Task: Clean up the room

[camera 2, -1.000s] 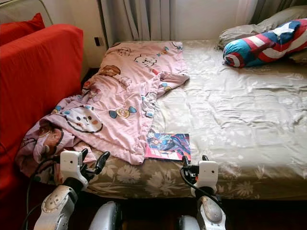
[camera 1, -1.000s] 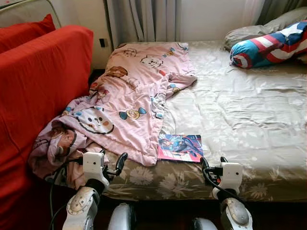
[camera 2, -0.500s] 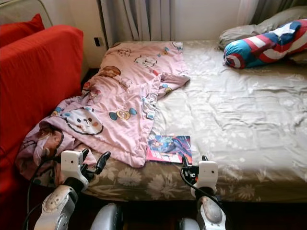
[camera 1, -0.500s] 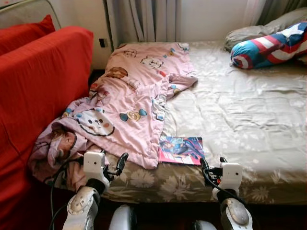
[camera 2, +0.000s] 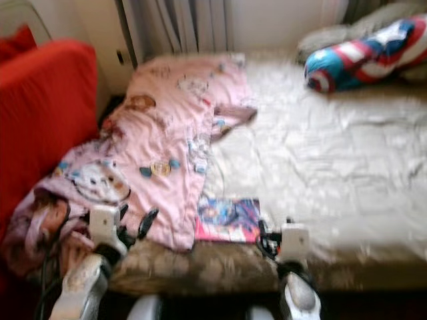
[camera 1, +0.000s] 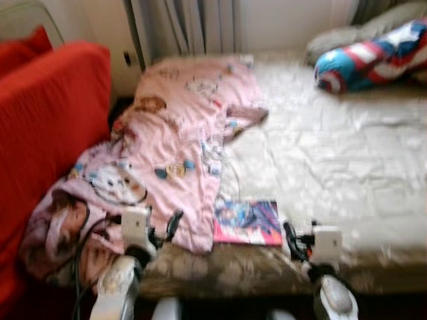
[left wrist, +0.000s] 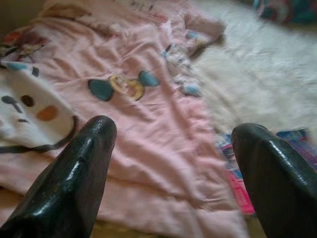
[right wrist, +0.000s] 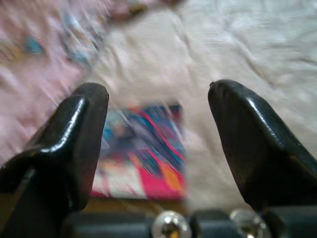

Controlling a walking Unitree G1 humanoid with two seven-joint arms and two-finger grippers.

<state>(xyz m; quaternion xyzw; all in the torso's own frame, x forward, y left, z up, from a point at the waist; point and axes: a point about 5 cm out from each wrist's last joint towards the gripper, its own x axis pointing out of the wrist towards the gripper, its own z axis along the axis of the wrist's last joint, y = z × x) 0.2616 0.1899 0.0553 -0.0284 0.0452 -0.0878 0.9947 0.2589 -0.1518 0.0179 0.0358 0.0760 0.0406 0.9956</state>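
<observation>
View now blurred, shifted: robot moving at bed (camera 1: 347, 167) edge. Left gripper (left wrist: 173, 163) over pink blanket (camera 1: 180, 133), right gripper (right wrist: 158, 144) before comic book (camera 1: 248, 222); both spread wide, empty. Pickup pending.

No writing can be read anywhere here; the pictures are blurred. The colourful book (camera 1: 248, 221) lying on the bed (camera 1: 347, 153), just beside the edge of the pink blanket (camera 1: 175, 143), shows only smears of blue, pink and red on its cover, with no title or letters to make out. The blanket beside it carries cartoon faces and shapes, no words. The striped pillow (camera 1: 373, 57), well apart from the book, bears bands and a star, no lettering.
</observation>
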